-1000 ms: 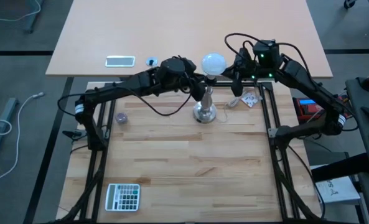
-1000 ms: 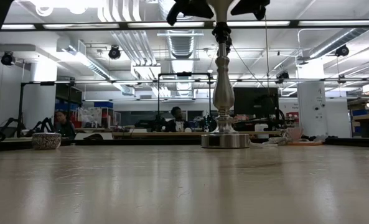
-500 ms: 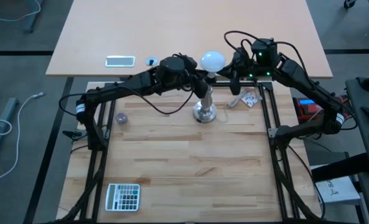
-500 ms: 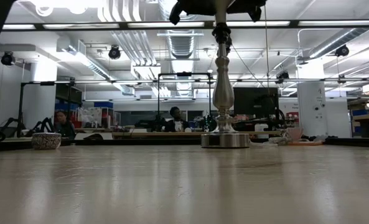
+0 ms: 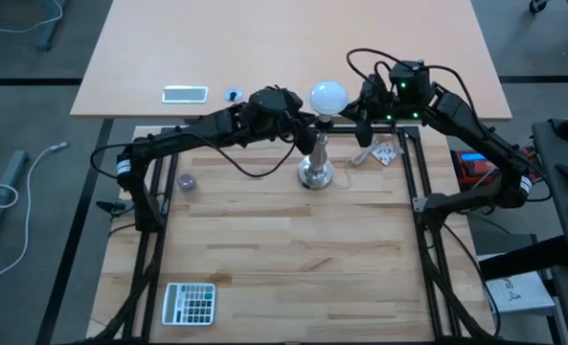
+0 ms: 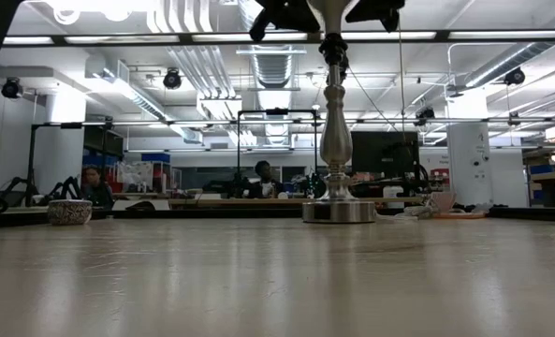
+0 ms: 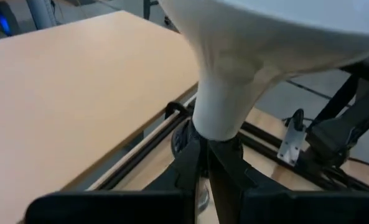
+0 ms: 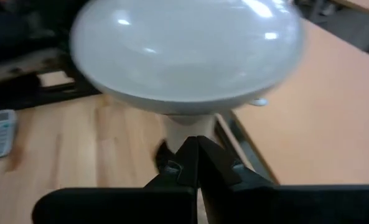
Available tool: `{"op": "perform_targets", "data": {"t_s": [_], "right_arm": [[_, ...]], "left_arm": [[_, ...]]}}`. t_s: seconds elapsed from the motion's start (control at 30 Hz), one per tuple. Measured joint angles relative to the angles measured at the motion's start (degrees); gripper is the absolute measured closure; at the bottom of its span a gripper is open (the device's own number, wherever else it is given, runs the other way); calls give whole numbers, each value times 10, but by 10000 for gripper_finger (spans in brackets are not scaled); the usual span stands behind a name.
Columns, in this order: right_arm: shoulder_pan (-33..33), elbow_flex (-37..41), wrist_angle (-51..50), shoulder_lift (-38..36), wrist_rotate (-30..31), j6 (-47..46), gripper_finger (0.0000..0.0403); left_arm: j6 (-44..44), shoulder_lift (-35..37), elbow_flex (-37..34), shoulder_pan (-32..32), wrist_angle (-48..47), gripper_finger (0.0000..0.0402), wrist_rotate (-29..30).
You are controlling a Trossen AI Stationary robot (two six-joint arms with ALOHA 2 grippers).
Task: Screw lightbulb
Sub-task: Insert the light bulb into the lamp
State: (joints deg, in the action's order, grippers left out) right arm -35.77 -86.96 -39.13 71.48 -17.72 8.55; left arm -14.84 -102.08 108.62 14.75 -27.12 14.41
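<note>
The white frosted lightbulb (image 5: pixel 328 96) sits upright on top of the silver stand (image 5: pixel 314 173), whose round base rests on the wooden table at the far middle. The stand's stem shows in the low view (image 6: pixel 334 140). My left gripper (image 5: pixel 312 121) comes in from the left and my right gripper (image 5: pixel 341 113) from the right. Both are shut, with their tips just under the globe at the bulb's neck. The bulb fills the top of the left wrist view (image 7: pixel 265 25) and of the right wrist view (image 8: pixel 184 50). My left gripper (image 7: pixel 204 149) points its shut fingertips level from the table's left at the foot of the bulb's neck (image 7: pixel 216 121); whether they touch it I cannot tell. My right gripper (image 8: pixel 196 144) points its shut fingertips level from the table's right at the bulb's neck (image 8: pixel 183 123); whether they touch I cannot tell.
A calculator (image 5: pixel 189 303) lies near the front left. A small round bowl (image 5: pixel 187 181) stands at the left. A white packet (image 5: pixel 384 152) lies right of the stand. A phone (image 5: pixel 185 93) lies on the far table. People sit in the room behind (image 6: pixel 263 178).
Both grippers are still beside the stand's top, about where they were. The bulb stays on the stand.
</note>
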Motion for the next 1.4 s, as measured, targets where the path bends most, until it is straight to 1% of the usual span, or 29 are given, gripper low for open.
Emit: {"op": "perform_targets", "data": {"t_s": [0.1, 0.17, 0.27, 0.43, 0.63, 0.7, 0.77, 0.87, 1.03, 1.13, 1.2, 1.3, 1.4], "right_arm": [[-4, 0, 1, 2, 13, 13, 403], [-5, -1, 7, 8, 12, 15, 403], [-4, 0, 6, 18, 0, 15, 403], [-2, 0, 8, 18, -33, 12, 403], [8, 0, 3, 13, -40, 10, 403], [13, 0, 1, 13, -50, 11, 403], [17, 0, 0, 12, -53, 13, 403], [17, 0, -11, 8, -34, 15, 403], [5, 0, -35, 0, 34, 33, 403], [-2, 0, -18, 4, 42, 40, 403], [-3, 0, -4, 11, 37, 40, 403], [-2, 0, 13, 18, 3, 31, 403], [0, 0, 16, 18, -12, 20, 403]], "left_arm": [[-3, 4, 0, -4, 3, 381, -5], [18, 4, 0, -5, 16, 381, -26], [30, -2, 1, -6, 39, 381, -31], [30, -8, 1, 2, 38, 381, -15], [36, -8, 0, 10, 38, 381, -7], [38, -8, 0, 12, 40, 381, -5], [38, -8, 0, 13, 40, 381, 5], [35, -8, 0, 13, 38, 381, 11], [17, 2, 0, 6, 26, 381, 11], [22, 6, 0, 0, 39, 381, -12], [23, 6, 0, -1, 48, 381, -25], [23, 1, 0, 0, 55, 381, -26], [23, 0, 0, 4, 56, 381, -23]]}}
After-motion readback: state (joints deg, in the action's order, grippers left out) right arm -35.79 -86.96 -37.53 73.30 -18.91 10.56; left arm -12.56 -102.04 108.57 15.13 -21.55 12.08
